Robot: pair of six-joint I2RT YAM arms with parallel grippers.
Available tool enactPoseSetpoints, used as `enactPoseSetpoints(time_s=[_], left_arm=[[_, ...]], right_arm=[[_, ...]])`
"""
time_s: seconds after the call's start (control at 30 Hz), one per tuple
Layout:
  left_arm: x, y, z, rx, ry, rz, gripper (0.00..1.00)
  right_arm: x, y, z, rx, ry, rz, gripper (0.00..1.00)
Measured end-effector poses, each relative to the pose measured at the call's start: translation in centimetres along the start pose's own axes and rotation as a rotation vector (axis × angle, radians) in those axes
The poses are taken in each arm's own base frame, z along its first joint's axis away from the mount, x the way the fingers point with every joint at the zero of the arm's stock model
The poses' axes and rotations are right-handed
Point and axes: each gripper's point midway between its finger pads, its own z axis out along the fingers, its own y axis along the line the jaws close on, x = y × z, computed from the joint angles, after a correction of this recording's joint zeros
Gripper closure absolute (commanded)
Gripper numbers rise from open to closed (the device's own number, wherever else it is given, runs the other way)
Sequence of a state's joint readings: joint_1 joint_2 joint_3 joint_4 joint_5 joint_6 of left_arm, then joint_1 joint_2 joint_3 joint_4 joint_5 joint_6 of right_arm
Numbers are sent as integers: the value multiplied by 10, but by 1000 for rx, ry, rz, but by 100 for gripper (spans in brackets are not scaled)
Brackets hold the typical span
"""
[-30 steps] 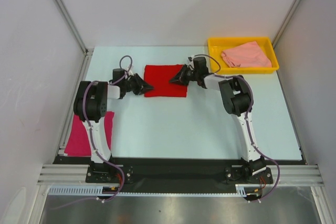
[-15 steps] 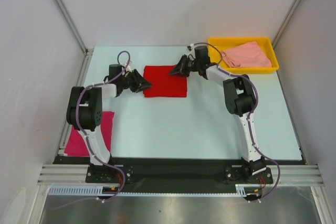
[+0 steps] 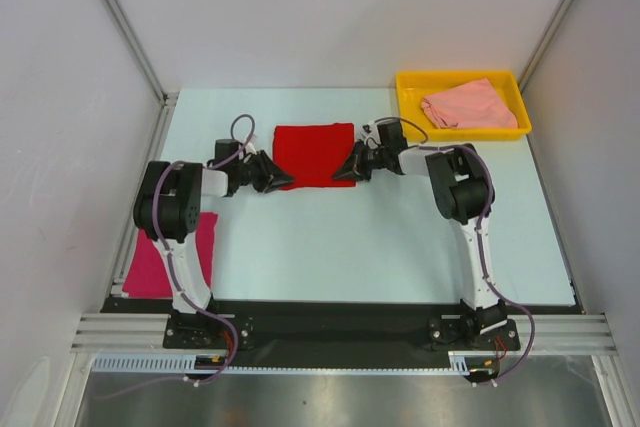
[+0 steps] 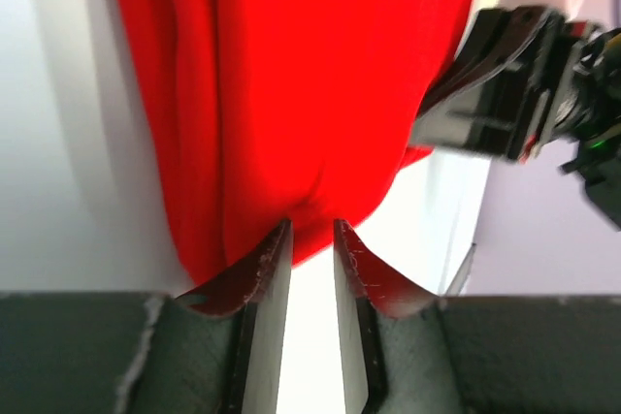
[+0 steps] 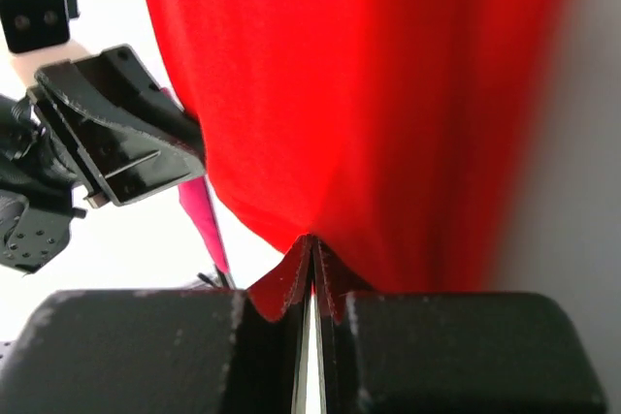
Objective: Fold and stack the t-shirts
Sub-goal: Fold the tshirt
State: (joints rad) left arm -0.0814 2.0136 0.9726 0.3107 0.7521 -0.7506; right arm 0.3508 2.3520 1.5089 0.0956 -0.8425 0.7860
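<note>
Nearest, at 8 o'clock, lies the magenta shirt (image 3: 142,272). Toward 12 lies the red shirt (image 3: 315,150), its fold seemingly being smoothed: the right gripper (image 5: 311,244) slides closed over it by its near hem, while the left gripper (image 4: 310,228) holds its fingers slightly apart there, grip unclear. Next, both likely must carry that hem evenly. At 2, the salmon shirt (image 3: 468,105) lies in one yellow tray (image 3: 460,74): three shirts.

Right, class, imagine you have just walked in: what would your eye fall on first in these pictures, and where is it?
The bright red t-shirt, folded into a rectangle mid-table, grabs you first, with the left arm and right arm meeting its near corners from either side. Next comes the yellow tray at the far right corner, holding a pale salmon t-shirt. A magenta t-shirt lies at the near left edge.
</note>
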Motion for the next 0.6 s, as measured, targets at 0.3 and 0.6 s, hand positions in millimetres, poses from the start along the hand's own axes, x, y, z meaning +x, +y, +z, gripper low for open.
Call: enactPoseSetpoints(time_s=[0.3,0.6], left_arm=[[12,-17,-39,-100,-4,60,56],[-43,-84,-122,-129,-282,195,42]], right_arm=[[-13,-14,-44,164,-25,-106,76],[12,33,-57,403,-8,-503,13]])
